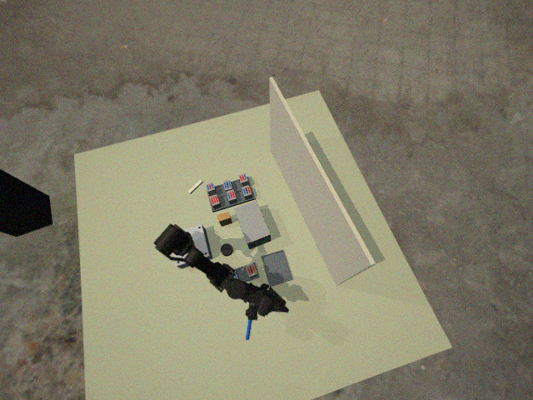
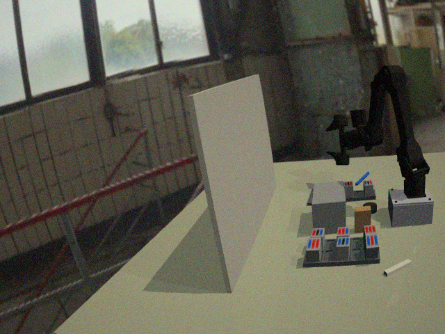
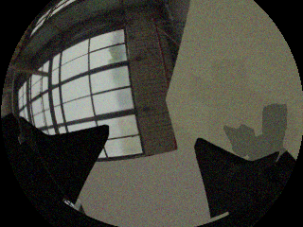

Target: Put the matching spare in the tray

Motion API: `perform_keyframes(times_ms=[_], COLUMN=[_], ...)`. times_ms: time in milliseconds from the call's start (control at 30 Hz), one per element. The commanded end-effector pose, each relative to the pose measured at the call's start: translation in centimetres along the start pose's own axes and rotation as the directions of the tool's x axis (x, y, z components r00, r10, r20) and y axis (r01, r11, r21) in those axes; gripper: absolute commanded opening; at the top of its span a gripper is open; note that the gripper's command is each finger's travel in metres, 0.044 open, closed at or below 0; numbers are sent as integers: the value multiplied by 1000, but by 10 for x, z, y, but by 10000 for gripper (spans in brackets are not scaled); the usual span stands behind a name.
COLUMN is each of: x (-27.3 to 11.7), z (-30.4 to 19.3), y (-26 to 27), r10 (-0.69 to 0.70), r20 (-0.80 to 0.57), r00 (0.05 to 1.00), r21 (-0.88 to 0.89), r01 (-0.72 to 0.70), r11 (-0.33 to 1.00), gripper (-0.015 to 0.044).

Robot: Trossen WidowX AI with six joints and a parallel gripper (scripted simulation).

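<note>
Nearest in the exterior view, a pale stick (image 1: 195, 187) (image 2: 397, 267) is seen lying apart from a dark rack (image 1: 234, 205) (image 2: 341, 264). Six blocks with striped tops are borne by the rack in two rows of three; their stripes are red, blue and black. A tall pale panel (image 1: 301, 181) (image 2: 233, 179) is set upright to one side. Behind the rack, an orange block (image 1: 224, 218) (image 2: 362, 219) stands near a larger grey box (image 1: 252, 219) (image 2: 329, 216). Farther back, a dark round piece (image 1: 226, 249) (image 2: 372, 207) lies between the grey box and the arm's base (image 1: 200, 231) (image 2: 411, 216).

A smaller dark holder (image 1: 246, 277) (image 2: 359, 197) is topped by two striped blocks. Beside it lies the grey tray (image 1: 277, 260) (image 2: 309, 197), largely hidden by the grey box in the exterior view. Which striped block is the matching spare cannot be told; the printed code on the mounted unit's back is not legible. A blue rod (image 1: 248, 329) (image 2: 362, 178) lies beyond the holder.

The gripper (image 1: 284, 306) (image 2: 329, 140) (image 3: 153, 138) is raised above the table, its fingers spread wide with nothing held between them. In the background, tall windows (image 2: 125, 39) (image 3: 76, 80) are set in a tiled wall.
</note>
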State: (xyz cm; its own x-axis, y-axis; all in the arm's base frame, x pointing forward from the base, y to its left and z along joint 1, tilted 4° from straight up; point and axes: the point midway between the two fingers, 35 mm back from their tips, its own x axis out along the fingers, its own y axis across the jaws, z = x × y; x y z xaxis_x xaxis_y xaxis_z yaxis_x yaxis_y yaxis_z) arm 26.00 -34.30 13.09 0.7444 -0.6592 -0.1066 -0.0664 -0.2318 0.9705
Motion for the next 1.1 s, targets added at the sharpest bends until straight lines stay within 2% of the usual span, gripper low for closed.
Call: perform_keyframes(times_ms=[0,233,333,433,567,800,967,1067], x=[0,8,34,53,59,48,29,15], z=[0,-6,-37,-75,-119,-174,-204,-228], y=[0,-3,-16,-29,-41,-54,-70,-73], r10=[0,-33,-174,-323,-473,-641,-712,-778], r20=[0,-8,-39,-68,-87,-82,-81,-65], r00=[1000,999,984,944,877,763,697,625], r21=[0,-37,-207,-403,-606,-826,-920,-968], r01=[0,33,162,270,330,307,222,148], r11=[1000,999,965,875,724,472,323,201], gripper=[426,440,440,440,440,440,440,440])
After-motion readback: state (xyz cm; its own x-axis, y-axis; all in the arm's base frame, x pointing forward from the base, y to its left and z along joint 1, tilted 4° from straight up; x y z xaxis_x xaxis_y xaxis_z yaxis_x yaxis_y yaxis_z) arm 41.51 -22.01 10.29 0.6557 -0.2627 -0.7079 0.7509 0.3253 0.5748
